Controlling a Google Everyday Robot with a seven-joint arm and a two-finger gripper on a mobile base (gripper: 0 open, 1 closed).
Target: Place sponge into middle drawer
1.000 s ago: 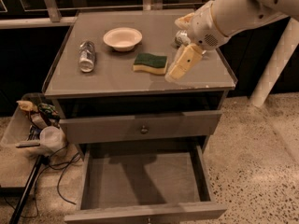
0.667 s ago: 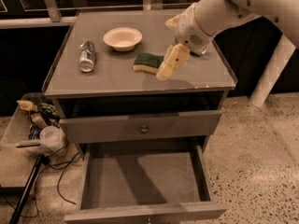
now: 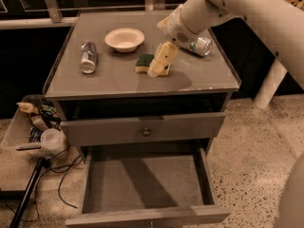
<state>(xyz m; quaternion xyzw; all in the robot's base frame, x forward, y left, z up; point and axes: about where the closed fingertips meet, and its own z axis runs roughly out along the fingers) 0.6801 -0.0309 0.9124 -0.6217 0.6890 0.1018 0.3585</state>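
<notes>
The yellow sponge (image 3: 144,63) with its dark green scrub layer lies flat on the cabinet top (image 3: 109,80), right of centre. My gripper (image 3: 158,66) hangs over the sponge's right end, its pale fingers (image 3: 163,57) pointing down and hiding that end. The middle drawer (image 3: 147,183) is pulled out at the bottom, its bare grey floor showing. Nothing lies in it.
A white bowl (image 3: 124,39) sits behind the sponge. A silver can (image 3: 88,57) lies at the left and another can (image 3: 198,45) at the right behind my arm. The upper drawer (image 3: 142,129) with a round knob is closed. A clutter tray (image 3: 35,125) and cables sit at the lower left.
My arm has swung left across the cabinet top, and the gripper has come down from beside the sponge's right edge to over its right end. The sponge has not moved.
</notes>
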